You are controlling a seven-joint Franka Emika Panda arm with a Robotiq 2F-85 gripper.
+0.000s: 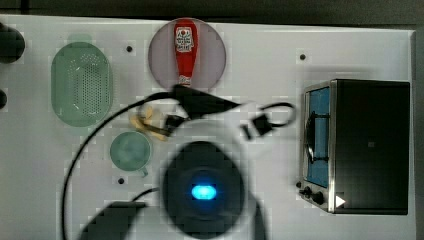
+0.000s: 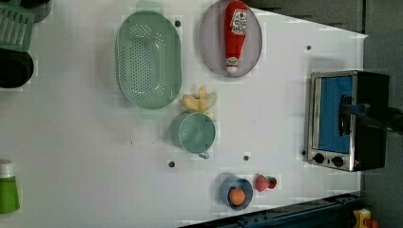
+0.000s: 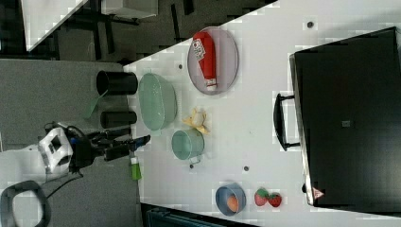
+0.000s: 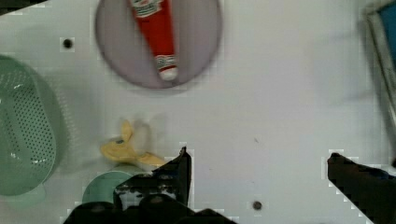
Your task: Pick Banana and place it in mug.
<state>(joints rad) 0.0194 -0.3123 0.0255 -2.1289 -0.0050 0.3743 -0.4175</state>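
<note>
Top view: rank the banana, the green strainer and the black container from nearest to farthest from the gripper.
1. banana, just on the top view's left of the open gripper.
2. green strainer, farther left.
3. black container, at the top view's far-left edge.

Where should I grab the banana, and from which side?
Probably from above, across the middle of the banana. It lies flat beside the strainer and the mug, close to both, so a side approach looks blocked. The gripper is open.

In the top view, the blurred arm hides part of the banana. The wrist view's edge cuts off the strainer and mug.
</note>
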